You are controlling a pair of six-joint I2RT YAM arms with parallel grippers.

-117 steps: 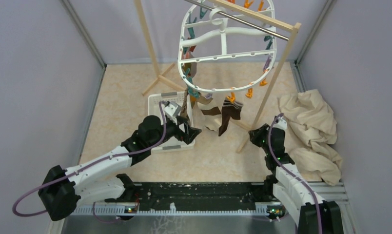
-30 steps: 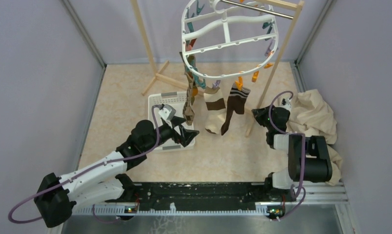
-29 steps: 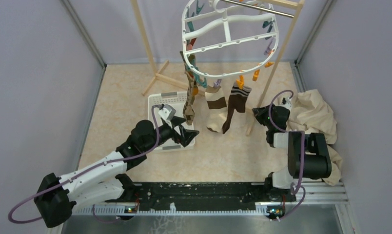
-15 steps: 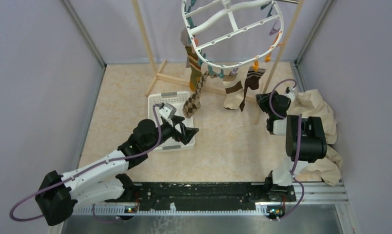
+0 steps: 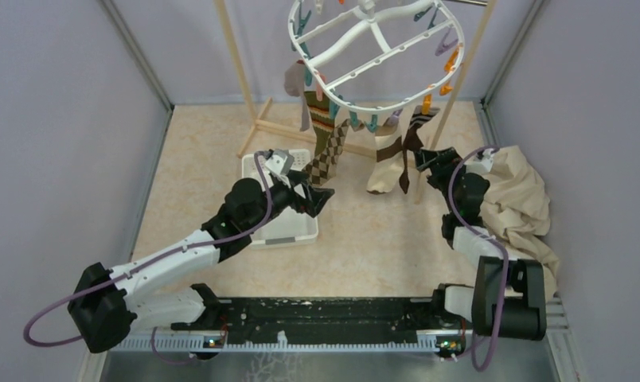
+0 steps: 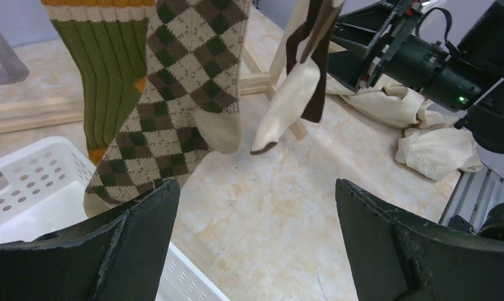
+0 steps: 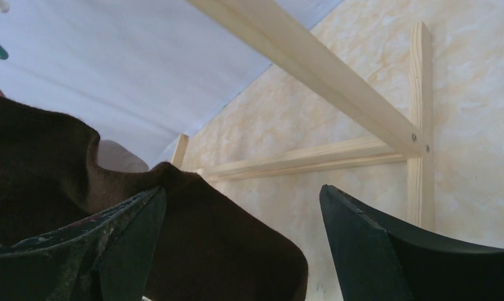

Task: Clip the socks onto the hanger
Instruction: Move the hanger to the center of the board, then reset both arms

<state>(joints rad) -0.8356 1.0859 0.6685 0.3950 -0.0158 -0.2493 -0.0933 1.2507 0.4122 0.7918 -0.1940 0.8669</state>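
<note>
The white oval hanger with coloured pegs hangs tilted from the rack's bar at the top of the overhead view. Several socks dangle from it: a green striped one, a brown-cream argyle one and a dark brown and cream pair. My left gripper is open just below the argyle sock and holds nothing. My right gripper is open beside the brown pair. Dark brown sock fabric hangs against its left finger, and its jaws stand wide apart.
A white perforated basket sits under my left arm. The wooden rack's post and floor rails stand close to my right gripper. A crumpled beige cloth lies at the right wall.
My right gripper has opened beside the rack's post. The hanger has moved away from me with its socks. My left gripper has risen toward the argyle sock.
</note>
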